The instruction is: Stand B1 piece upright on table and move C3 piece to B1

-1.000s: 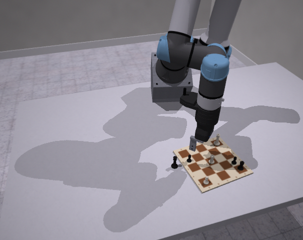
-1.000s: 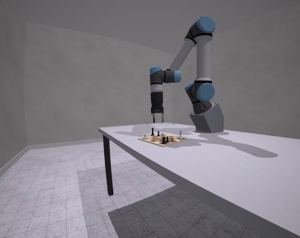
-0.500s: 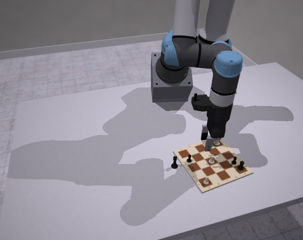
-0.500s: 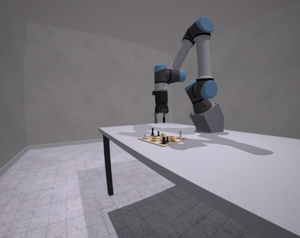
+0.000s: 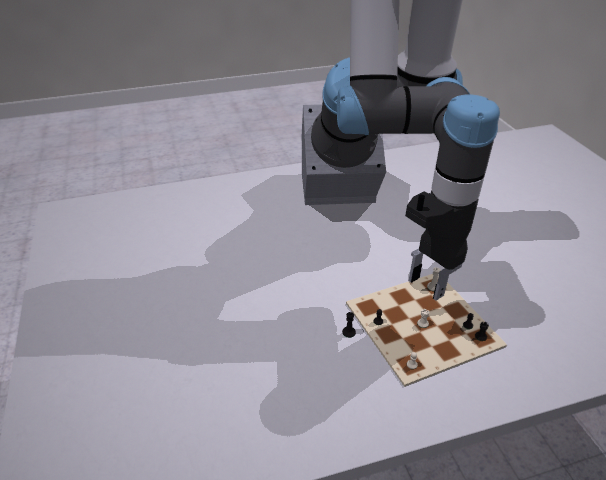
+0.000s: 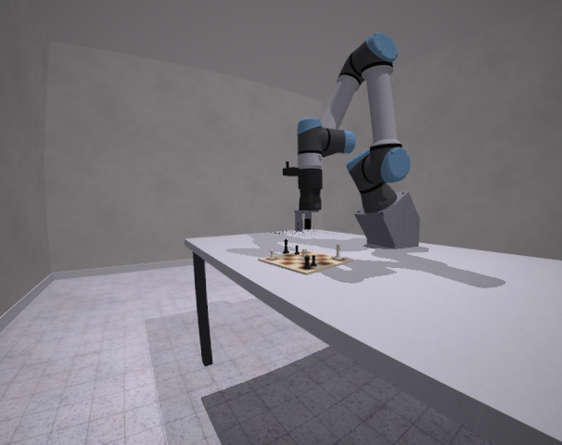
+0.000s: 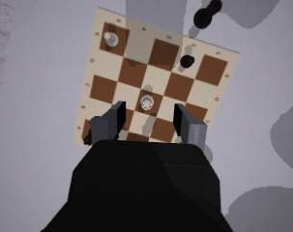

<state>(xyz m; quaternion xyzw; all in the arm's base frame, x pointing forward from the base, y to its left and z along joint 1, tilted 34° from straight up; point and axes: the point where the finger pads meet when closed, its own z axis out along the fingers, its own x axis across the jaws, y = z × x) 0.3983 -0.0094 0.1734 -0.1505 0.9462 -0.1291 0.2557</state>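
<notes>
The small chessboard (image 5: 425,330) lies on the white table. A black piece (image 5: 349,325) stands upright on the table just off the board's left edge; it also shows in the wrist view (image 7: 206,14). A white rook (image 5: 423,318) stands upright on the board's middle square. In the wrist view the rook (image 7: 146,101) lies just ahead of my fingers, centred between them. My gripper (image 5: 427,281) is open and empty. It hangs above the board's far side, well clear of the pieces, as the exterior view (image 6: 302,222) shows.
A black pawn (image 5: 378,316) stands near the board's left edge. Two black pieces (image 5: 475,326) stand at its right side. A white pawn (image 5: 412,361) is at the near corner and a white piece (image 5: 433,280) at the far corner. The arm's base (image 5: 343,170) stands behind.
</notes>
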